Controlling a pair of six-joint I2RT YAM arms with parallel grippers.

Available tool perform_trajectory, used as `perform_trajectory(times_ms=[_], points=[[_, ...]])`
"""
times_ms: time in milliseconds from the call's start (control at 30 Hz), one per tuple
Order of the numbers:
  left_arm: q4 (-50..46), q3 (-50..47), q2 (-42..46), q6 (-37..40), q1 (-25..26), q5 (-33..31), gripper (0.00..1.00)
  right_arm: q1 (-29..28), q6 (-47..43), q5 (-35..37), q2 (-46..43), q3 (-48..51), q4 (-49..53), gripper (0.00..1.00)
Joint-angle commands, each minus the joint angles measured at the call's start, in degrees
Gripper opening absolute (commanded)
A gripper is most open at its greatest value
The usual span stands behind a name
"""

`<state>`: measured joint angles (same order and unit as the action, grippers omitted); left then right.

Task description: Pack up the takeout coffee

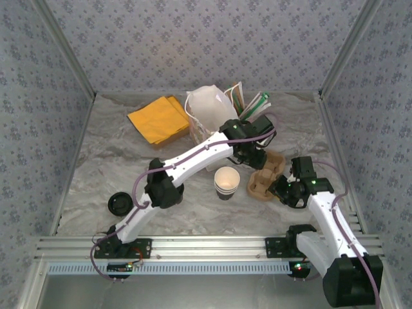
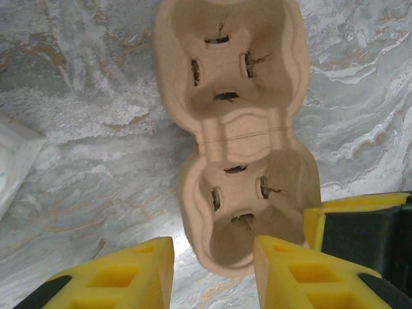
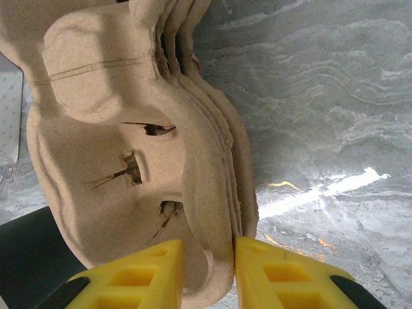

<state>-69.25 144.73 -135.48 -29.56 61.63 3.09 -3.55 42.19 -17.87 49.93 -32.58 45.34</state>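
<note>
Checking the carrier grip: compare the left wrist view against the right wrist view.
Left wrist adds: both wells of the carrier from above, the left gripper open over its near end, a white bag corner. Right wrist adds: the carrier's stacked edges, the right gripper pinching the rim. Shared: the carrier, the marbled table.

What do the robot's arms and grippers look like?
The left arm and right arm are white tubes with chunky black joints. A purple cable runs along each, and little green lights glow near the wrists. The left gripper and right gripper each have two blocky yellow fingers with square hollows.
</note>
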Motion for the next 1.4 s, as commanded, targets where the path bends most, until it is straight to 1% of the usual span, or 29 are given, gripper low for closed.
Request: perform_trajectory(times_ms=[0, 200, 267, 400, 667, 933, 1100, 1367], points=[[-2.0, 3.8, -1.7, 1.1, 0.4, 1.5, 0.38, 0.5, -1.2, -1.5, -0.2, 0.6, -0.6, 0.27], [-1.5, 3.6, -2.4, 1.3, 0.4, 2.4, 0.39, 1.2, -0.8, -3.7, -1.6, 1.5, -3.2, 0.26], [-1.3, 3.6, -2.8, 1.4, 0.4, 2.8, 0.39, 1.5, -0.8, -4.2, -1.7, 1.8, -3.8, 0.24], [-0.7, 3.7, -3.9, 1.5, 0.3, 3.6, 0.39, 2.2, -1.0, -4.8, -1.7, 2.1, -4.0, 0.25], [0.2, 4.8, -6.8, 1.9, 0.3, 3.1, 0.39, 2.4, -1.6, -4.8, -1.8, 2.4, -3.2, 0.26], [0.1, 5.0, -9.0, 2.2, 0.2, 1.4, 0.44, 2.5, -1.9, -4.7, -1.8, 2.4, -2.7, 0.27], [0.3, 5.0, -9.7, 2.2, 0.0, 1.0, 0.50, 2.5, -2.0, -4.8, -1.9, 2.6, -2.9, 0.27], [0.4, 5.1, -11.4, 2.2, -0.1, 2.2, 0.51, 2.4, -2.1, -4.9, -1.9, 2.7, -3.0, 0.27]])
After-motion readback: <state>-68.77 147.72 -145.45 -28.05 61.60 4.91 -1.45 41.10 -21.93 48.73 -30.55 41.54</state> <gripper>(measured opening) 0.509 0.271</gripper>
